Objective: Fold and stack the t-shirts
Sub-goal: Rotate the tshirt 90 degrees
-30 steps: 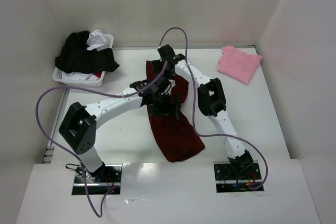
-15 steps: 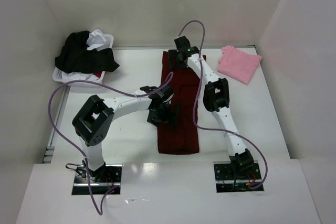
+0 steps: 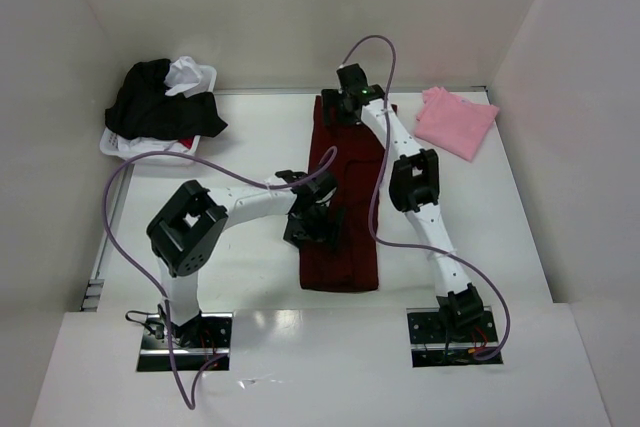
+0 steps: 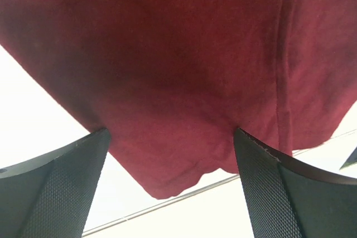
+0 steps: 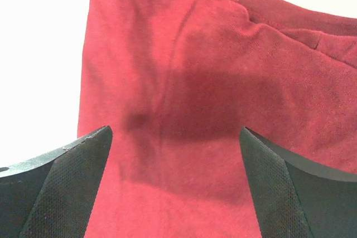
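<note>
Lying flat as a long strip mid-table, maroon t-shirt under both pincers: left gripper over its near left edge, right gripper over its far end, both spread, clamping nothing.

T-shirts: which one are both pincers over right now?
The dark maroon t-shirt, stretched in a long strip mid-table. The pink t-shirt lies apart at the far right; the black and white ones are heaped on the bin, far left.
</note>
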